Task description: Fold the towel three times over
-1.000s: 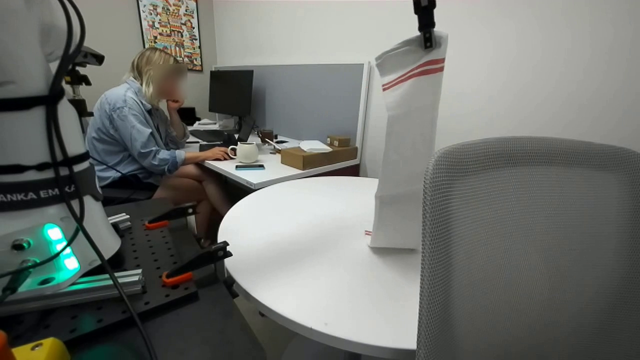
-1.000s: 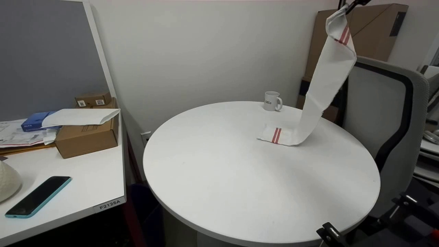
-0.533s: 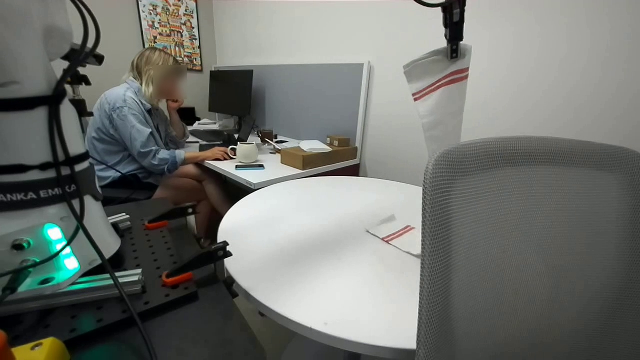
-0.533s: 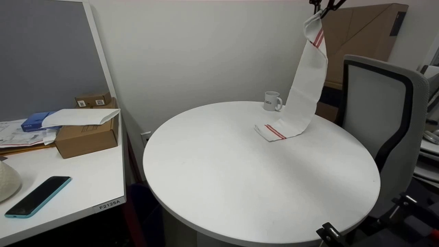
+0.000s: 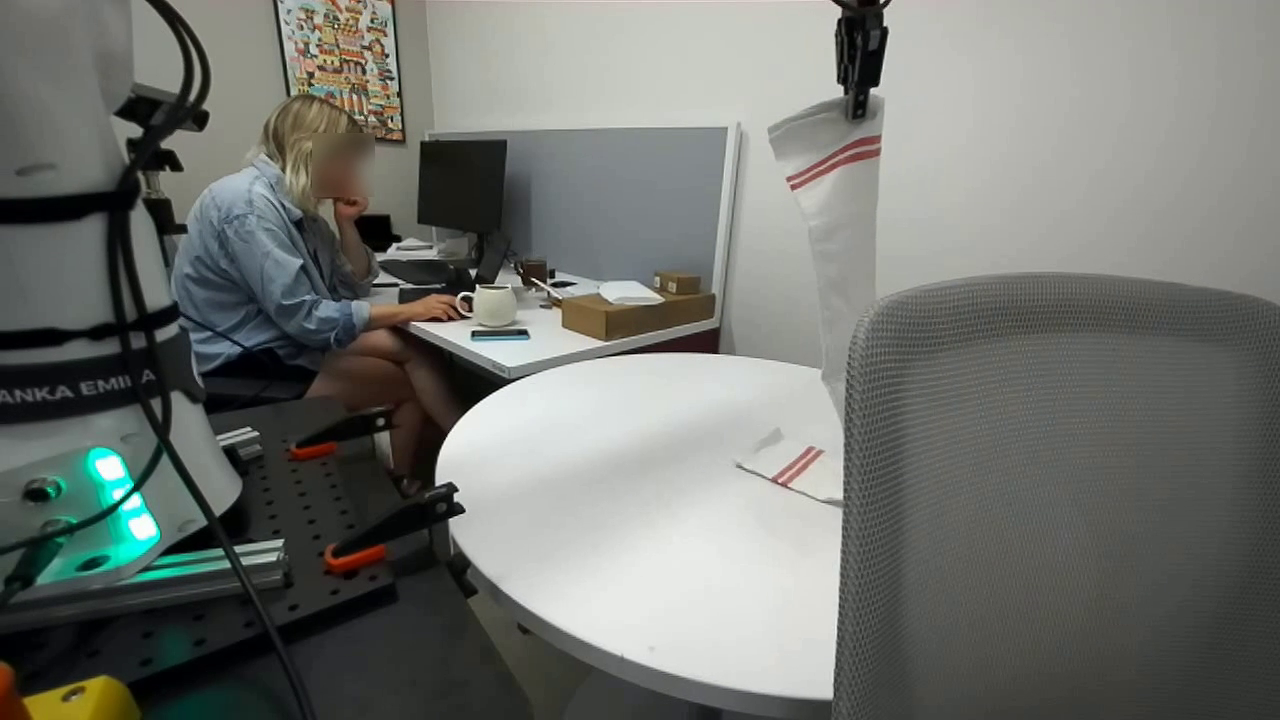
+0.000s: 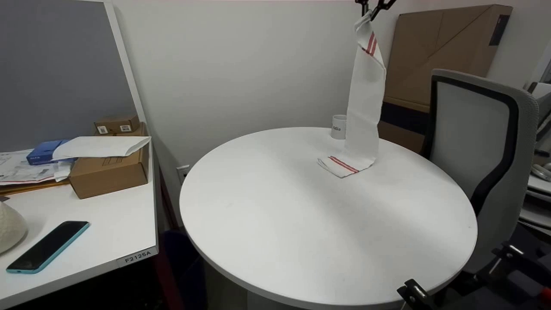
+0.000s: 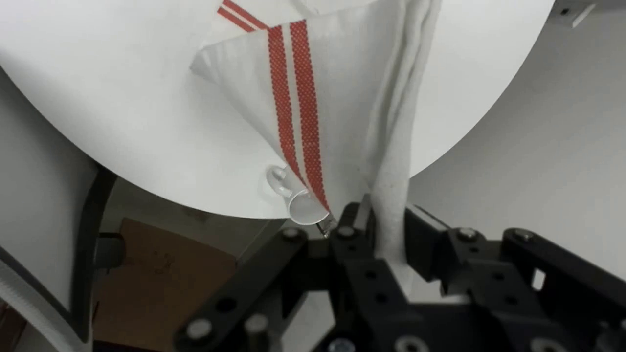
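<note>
The towel [image 6: 365, 99], white with paired red stripes at both ends, hangs from my gripper [image 7: 390, 220] above the round white table [image 6: 275, 224]. My jaws are shut on its bunched upper end in the wrist view. Its lower striped end [image 6: 343, 165] lies flat on the table, and the cloth rises from there almost straight up. In an exterior view the chair back covers part of the towel [image 5: 840, 220], while the gripper [image 5: 857, 105] shows at the top.
A white mug [image 6: 338, 126] stands near the table's far edge, partly behind the towel. A grey mesh chair [image 5: 1060, 480] is close to the table. Large cardboard [image 6: 434, 56] leans by the wall. A person [image 5: 270, 240] sits at the neighbouring desk [image 5: 560, 345].
My gripper has carried the towel's upper end leftward in an exterior view, so the cloth hangs more upright and now covers part of the mug. The lower end has turned slightly on the table.
</note>
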### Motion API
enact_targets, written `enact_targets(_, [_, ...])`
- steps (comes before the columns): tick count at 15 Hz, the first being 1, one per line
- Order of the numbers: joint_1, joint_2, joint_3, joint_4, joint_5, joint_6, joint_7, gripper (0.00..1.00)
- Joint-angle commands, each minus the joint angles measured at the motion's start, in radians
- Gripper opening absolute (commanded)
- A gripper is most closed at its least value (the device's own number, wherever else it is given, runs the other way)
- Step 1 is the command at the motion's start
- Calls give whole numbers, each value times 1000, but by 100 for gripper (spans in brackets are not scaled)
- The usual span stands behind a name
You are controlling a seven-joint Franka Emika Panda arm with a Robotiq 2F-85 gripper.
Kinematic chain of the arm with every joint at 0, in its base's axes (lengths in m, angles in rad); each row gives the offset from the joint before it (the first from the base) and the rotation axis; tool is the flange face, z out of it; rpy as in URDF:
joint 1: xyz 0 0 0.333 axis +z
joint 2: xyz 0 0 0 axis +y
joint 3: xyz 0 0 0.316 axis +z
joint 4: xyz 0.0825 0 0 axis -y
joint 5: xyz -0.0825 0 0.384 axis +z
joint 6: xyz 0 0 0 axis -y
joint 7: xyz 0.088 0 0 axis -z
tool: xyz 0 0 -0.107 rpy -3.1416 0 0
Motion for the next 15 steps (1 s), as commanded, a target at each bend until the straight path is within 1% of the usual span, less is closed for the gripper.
enact_targets(1, [39,13,20,20,-24,-53,-67,3])
enact_targets(4, [71,40,42,4,-49,-56,-105,3])
enact_targets(6, [80,81,58,2,-51,-59,-165,3])
enact_targets(10, [73,179,79,2,-37,-107,-292,3])
enact_targets(15, [67,259,70,20,-81,-172,-395,3])
